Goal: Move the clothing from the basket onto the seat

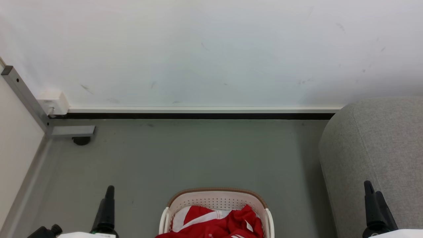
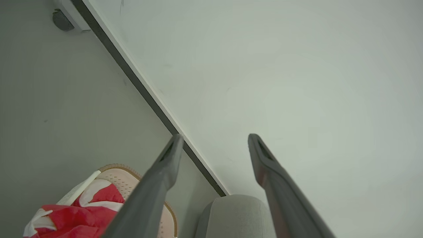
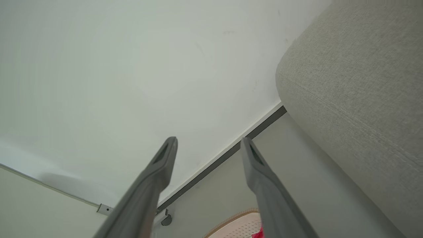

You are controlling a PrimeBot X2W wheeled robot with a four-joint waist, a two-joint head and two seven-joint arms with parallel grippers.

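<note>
Basket [image 1: 216, 200] near half below frame edge

Clothing [image 1: 228, 223] is red with white stripes, basket [image 1: 214, 199] white with brown rim, seat [image 1: 380, 142] grey.

The red clothing [image 1: 218, 224] with white panels lies crumpled inside the basket [image 1: 214, 199]. The basket is white, perforated, brown-rimmed and upright. The grey upholstered seat [image 1: 380, 148] stands apart, to its right.

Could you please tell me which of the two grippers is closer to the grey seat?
The right gripper, which overlaps the seat in the head view; the left gripper is across the basket, over floor.
</note>
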